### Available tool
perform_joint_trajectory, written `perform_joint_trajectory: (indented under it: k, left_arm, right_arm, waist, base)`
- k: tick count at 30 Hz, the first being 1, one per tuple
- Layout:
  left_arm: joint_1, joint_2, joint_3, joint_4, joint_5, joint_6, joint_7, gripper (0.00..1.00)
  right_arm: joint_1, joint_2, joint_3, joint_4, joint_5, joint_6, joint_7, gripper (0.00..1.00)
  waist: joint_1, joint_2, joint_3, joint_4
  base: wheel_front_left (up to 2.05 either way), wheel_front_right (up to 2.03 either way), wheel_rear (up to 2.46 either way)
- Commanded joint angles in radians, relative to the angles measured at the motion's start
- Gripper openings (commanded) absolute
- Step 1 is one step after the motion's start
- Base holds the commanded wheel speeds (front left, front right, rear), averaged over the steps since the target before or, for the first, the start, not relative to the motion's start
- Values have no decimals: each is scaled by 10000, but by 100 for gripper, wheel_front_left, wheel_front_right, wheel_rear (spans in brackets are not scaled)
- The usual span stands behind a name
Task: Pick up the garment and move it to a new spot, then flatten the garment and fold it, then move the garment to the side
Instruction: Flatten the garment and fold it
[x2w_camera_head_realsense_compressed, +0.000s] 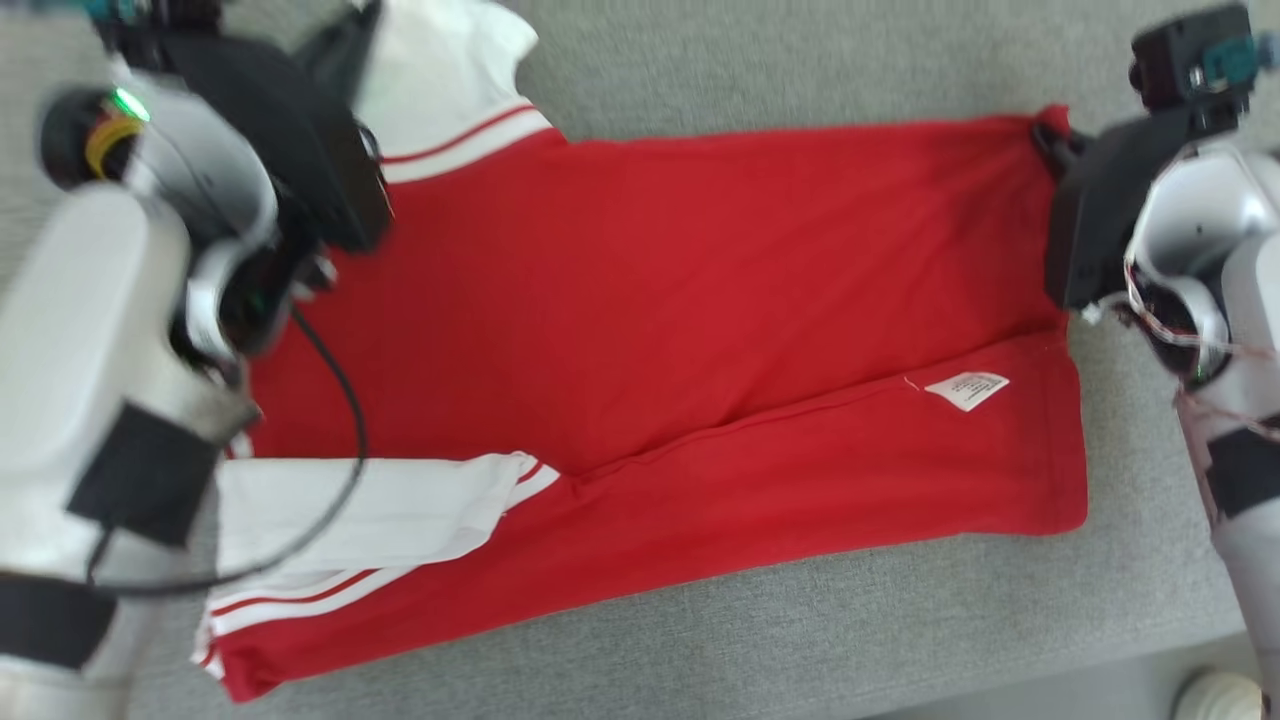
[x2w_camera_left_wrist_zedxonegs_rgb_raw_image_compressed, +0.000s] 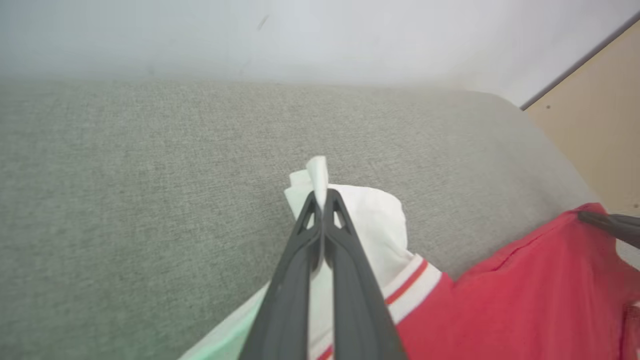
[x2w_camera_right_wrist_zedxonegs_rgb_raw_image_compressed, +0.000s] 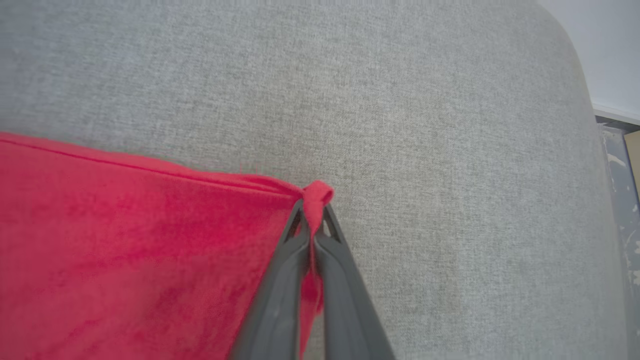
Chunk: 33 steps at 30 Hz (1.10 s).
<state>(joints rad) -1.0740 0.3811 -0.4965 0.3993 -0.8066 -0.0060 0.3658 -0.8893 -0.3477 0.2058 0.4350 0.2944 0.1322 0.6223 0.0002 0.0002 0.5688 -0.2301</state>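
The garment (x2w_camera_head_realsense_compressed: 650, 330) is a red shirt with white, red-striped sleeves, spread across the grey cushion with its near edge folded over and a white label (x2w_camera_head_realsense_compressed: 966, 389) showing. My left gripper (x2w_camera_left_wrist_zedxonegs_rgb_raw_image_compressed: 322, 197) is shut on the far white sleeve (x2w_camera_left_wrist_zedxonegs_rgb_raw_image_compressed: 370, 220), pinching the cloth between its dark fingers (x2w_camera_left_wrist_zedxonegs_rgb_raw_image_compressed: 295, 280). My right gripper (x2w_camera_right_wrist_zedxonegs_rgb_raw_image_compressed: 314, 210) is shut on the far right corner of the red hem (x2w_camera_right_wrist_zedxonegs_rgb_raw_image_compressed: 318, 194). In the head view the left arm (x2w_camera_head_realsense_compressed: 150, 300) covers the shirt's left side and the right gripper (x2w_camera_head_realsense_compressed: 1050, 145) sits at the far right corner.
The grey fabric cushion (x2w_camera_head_realsense_compressed: 800, 60) runs on beyond the garment at the back and right. A pale wall (x2w_camera_left_wrist_zedxonegs_rgb_raw_image_compressed: 350, 35) stands behind it, with a beige panel (x2w_camera_left_wrist_zedxonegs_rgb_raw_image_compressed: 600, 130) at the side. The cushion's near edge drops to the floor at the lower right (x2w_camera_head_realsense_compressed: 1100, 690).
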Motion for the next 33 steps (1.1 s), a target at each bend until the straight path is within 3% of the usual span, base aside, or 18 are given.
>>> perform_joint_trajectory:
  k: [1,8,14,21,31,32,33]
  left_arm:
    - [616,-88,143,-359,-330,-197,-332,0]
    - [2805,-222,374,-2152,-1001,-486,-1412,0]
    - [5141,-504,200,-3857,-1365,-201,-2176,0]
    - [6745,-767,-130,-4397,-1578,111,-2495,0]
    - [7935,-966,-392,-4150,-1667,291,-2861,0]
    - [7984,-967,-431,-4115,-1641,281,-2875,0]
    - [8036,-976,-466,-4053,-1628,284,-2878,0]
  right_arm:
    - [442,-115,-49,-56,19,-24,-131,0]
    - [1561,-372,-224,-331,-158,-24,-824,0]
    - [2630,-841,-262,-214,-830,-24,-1436,0]
    - [3170,-1523,581,262,-1850,-24,-1601,0]
    - [3322,-1678,832,1148,-1870,-22,-1855,0]
    - [3348,-1677,834,1183,-1870,-22,-1873,13]
    - [3396,-1658,853,1222,-1855,-24,-1872,41]
  waist:
    - [-2,-2,-737,501]
    - [-2,-2,-1788,1125]
    - [-2,-2,-2568,1832]
    - [-2,-2,-3025,2298]
    - [-2,-2,-3397,2602]
    - [-2,-2,-3415,2607]
    - [-2,-2,-3436,2611]
  base:
    - [0,0,0]
    - [0,0,0]
    - [0,0,0]
    - [0,0,0]
    - [0,0,0]
    - [0,0,0]
    - [0,0,0]
